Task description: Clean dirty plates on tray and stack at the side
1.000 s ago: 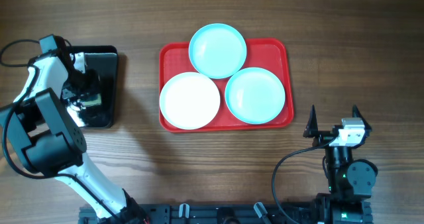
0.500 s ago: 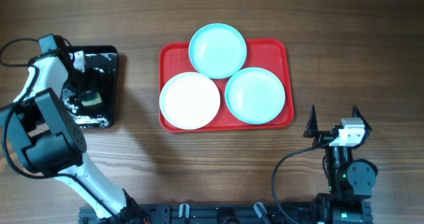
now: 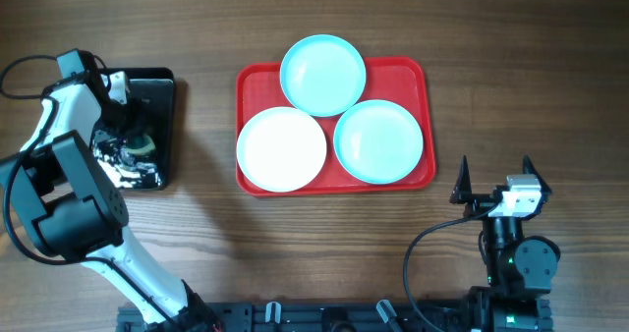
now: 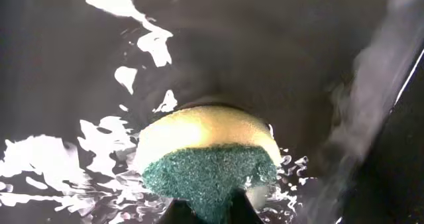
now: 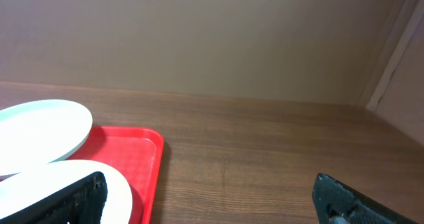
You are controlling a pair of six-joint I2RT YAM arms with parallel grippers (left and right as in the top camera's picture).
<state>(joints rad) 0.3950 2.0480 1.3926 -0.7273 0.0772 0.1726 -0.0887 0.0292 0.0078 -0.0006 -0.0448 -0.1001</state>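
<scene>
Three plates lie on the red tray: a turquoise one at the back, a white one front left, a turquoise one front right. My left gripper is over the black tray and is shut on a yellow and green sponge, just above the wet black surface. My right gripper is open and empty, near the table's front right, right of the red tray. Two plates show at the left of its view.
The glossy black tray holds water with bright reflections. A cable loops on the table at the far left and another by the right arm's base.
The left gripper with the sponge has moved a little toward the back of the black tray; the water reflections have shifted. The right arm and plates have not moved.
</scene>
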